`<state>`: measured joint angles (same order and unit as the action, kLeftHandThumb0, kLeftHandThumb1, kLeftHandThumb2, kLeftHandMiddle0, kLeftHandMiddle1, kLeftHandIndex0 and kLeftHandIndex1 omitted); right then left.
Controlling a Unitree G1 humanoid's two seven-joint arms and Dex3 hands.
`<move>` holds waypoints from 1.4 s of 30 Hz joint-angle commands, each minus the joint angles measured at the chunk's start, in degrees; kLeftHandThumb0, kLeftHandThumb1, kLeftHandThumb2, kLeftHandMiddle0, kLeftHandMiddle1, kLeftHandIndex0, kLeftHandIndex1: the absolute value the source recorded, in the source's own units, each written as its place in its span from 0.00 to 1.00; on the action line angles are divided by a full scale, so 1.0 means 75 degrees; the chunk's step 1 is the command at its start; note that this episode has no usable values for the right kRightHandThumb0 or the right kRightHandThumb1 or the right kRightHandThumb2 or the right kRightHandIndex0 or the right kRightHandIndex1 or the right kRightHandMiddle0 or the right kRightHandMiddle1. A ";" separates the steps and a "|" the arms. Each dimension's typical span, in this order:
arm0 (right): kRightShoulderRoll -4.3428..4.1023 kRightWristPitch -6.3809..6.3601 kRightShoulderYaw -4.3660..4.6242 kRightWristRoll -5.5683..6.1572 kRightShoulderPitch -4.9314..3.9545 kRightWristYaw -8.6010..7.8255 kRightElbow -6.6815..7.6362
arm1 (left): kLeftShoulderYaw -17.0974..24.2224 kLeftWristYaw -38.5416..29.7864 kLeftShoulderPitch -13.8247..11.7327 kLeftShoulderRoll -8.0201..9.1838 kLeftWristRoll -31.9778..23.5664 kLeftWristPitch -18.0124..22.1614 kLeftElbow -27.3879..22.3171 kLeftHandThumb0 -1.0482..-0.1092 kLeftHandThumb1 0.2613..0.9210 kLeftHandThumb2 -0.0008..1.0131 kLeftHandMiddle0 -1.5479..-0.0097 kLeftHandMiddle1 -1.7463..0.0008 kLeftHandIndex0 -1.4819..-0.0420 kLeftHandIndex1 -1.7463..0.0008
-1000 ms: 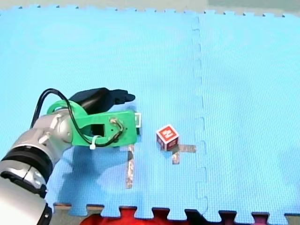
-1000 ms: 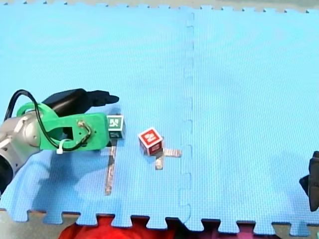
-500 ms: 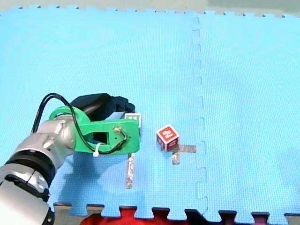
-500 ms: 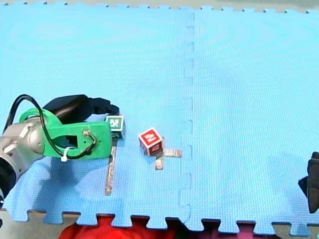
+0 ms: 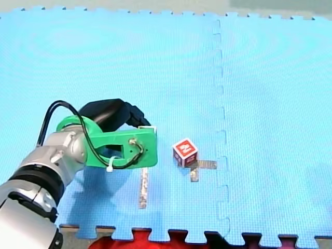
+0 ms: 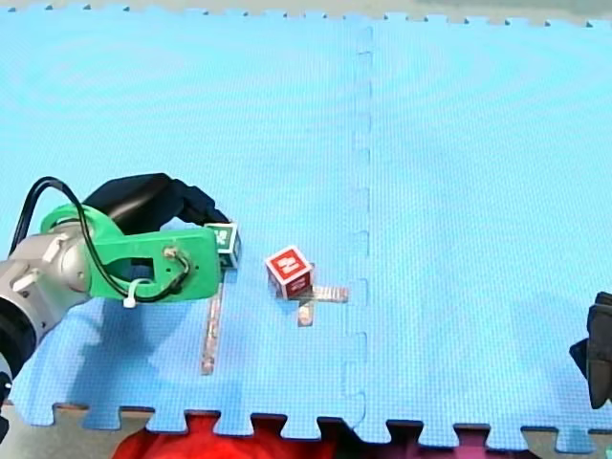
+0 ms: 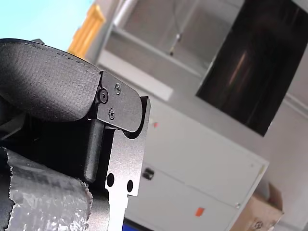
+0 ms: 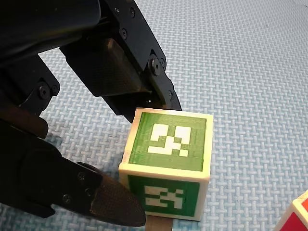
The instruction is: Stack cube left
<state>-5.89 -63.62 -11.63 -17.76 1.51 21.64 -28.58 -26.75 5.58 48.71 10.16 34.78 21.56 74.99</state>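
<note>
Left robot hand (image 6: 158,206), mid-left, half hides the green cube (image 6: 224,239); the second wrist view shows its fingers (image 8: 120,77) clamped on it. Red cube (image 6: 289,271) sits near. Right robot hand (image 6: 601,363), lower-right edge: grip unclear.

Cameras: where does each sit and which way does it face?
First head view: head, facing down at the blue mat; left hand shows.
Second head view: same scene, slightly aside; right hand at the edge.
First wrist view: a wrist, facing room cabinets past a black hand.
Second wrist view: left wrist, fingers gripping the green cube, shared with head views.
</note>
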 commanded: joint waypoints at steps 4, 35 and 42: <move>-0.0008 0.0009 -0.0011 -0.0033 -0.0046 0.0057 -0.0019 | 0.0097 -0.0065 -0.0049 0.0043 -0.0113 0.0007 0.0027 0.68 0.79 0.00 0.34 0.00 0.13 0.95; -0.0091 -0.0546 0.0094 -0.0114 -0.0474 0.0235 -0.1018 | 0.0516 0.0266 0.0219 0.0311 -0.0413 0.1457 -0.0254 0.65 0.76 0.00 0.39 0.00 0.13 0.98; -0.0076 -0.0595 0.0116 -0.0128 -0.0494 0.0248 -0.1096 | 0.0510 0.0407 0.0241 0.0384 -0.0356 0.1600 -0.0331 0.63 0.76 0.00 0.40 0.00 0.13 0.98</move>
<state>-6.23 -67.85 -10.65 -18.88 -2.17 23.34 -36.61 -22.87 8.39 50.21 12.61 32.06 33.34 72.70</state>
